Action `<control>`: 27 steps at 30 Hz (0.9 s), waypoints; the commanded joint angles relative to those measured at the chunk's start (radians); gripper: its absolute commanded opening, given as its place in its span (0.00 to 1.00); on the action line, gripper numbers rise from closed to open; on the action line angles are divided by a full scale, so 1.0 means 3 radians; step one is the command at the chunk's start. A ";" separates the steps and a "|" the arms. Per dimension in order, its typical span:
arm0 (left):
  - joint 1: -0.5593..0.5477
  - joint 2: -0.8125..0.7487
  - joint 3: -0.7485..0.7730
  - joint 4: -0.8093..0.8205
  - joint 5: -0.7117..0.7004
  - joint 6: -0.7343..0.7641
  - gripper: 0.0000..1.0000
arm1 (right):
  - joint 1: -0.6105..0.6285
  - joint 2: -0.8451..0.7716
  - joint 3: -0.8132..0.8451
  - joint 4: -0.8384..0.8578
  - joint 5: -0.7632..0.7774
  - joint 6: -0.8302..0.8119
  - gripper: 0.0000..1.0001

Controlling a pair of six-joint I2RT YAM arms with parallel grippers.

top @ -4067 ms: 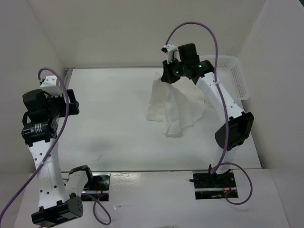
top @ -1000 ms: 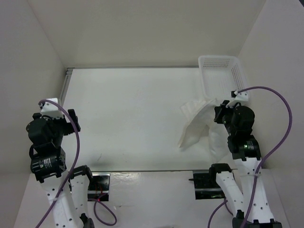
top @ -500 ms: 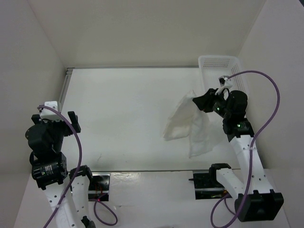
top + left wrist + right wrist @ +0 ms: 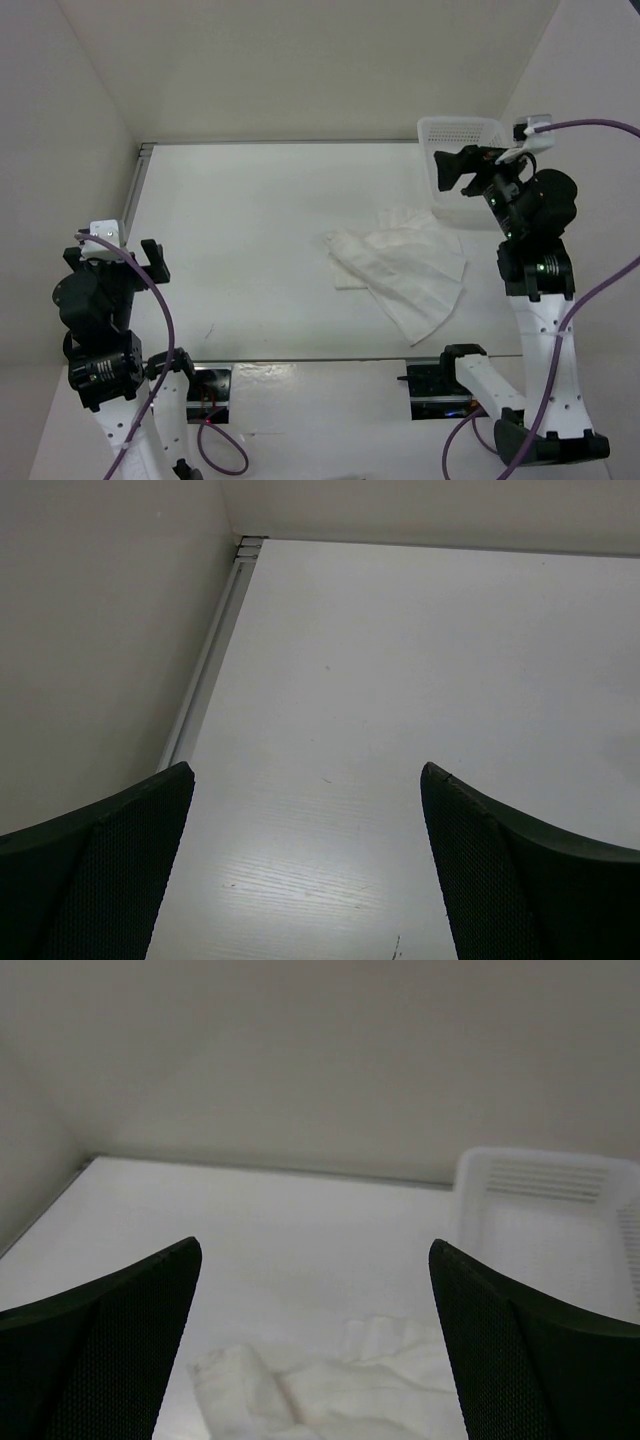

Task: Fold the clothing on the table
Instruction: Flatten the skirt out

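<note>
Clothing lies loose on table, right of centre, spread in a rough fan w/ a rumpled bunch at its left end; not folded. Its far-right edge sits near basket, which occupies the far-right corner. Near hem lies close to table's near edge. Right gripper: fingers spread wide, nothing btwn them, raised off the table; in top view it overlaps basket's left side, apart from fabric. Left gripper: fingers spread wide, holding nothing, above left side of table, well apart from clothing. Edges: grey rail runs along left edge to far-left corner; walls close in left, far and right sides. Open room: broad surface btwn left gripper and clothing, plus a strip btwn clothing and far wall. Obstructions: basket limits room to the right of clothing; right arm's purple cable arcs out twd right wall; left arm's cable loops beside its wrist.
</note>
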 commanded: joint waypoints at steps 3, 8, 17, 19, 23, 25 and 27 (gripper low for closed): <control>0.0019 -0.0037 -0.0012 0.0132 -0.0048 -0.0068 1.00 | 0.0016 -0.0365 0.0043 -0.0163 0.1479 -0.0522 0.98; 0.0019 -0.0037 -0.0012 0.0132 -0.0078 -0.0068 1.00 | -0.0025 -0.1085 -0.0395 -0.0265 0.2043 -0.0854 0.98; -0.0078 -0.0006 -0.0012 0.0132 -0.0109 -0.0068 1.00 | -0.0025 -0.2215 -0.0642 -0.0730 0.2621 -0.0614 0.98; -0.0119 -0.0006 -0.0012 0.0132 -0.0109 -0.0068 1.00 | -0.0025 -0.2293 -0.0642 -0.0700 0.2718 -0.0655 0.98; -0.0155 -0.0006 -0.0012 0.0132 -0.0109 -0.0068 1.00 | -0.0025 -0.2212 -0.0504 -0.0659 0.2718 -0.0656 0.98; -0.0191 -0.0006 -0.0012 0.0132 -0.0109 -0.0068 1.00 | -0.0025 -0.2003 -0.0336 -0.0577 0.2637 -0.0625 0.98; -0.0221 0.0024 -0.0012 0.0163 -0.0078 -0.0068 1.00 | -0.0025 -0.1631 -0.0172 -0.0516 0.2561 -0.0584 0.98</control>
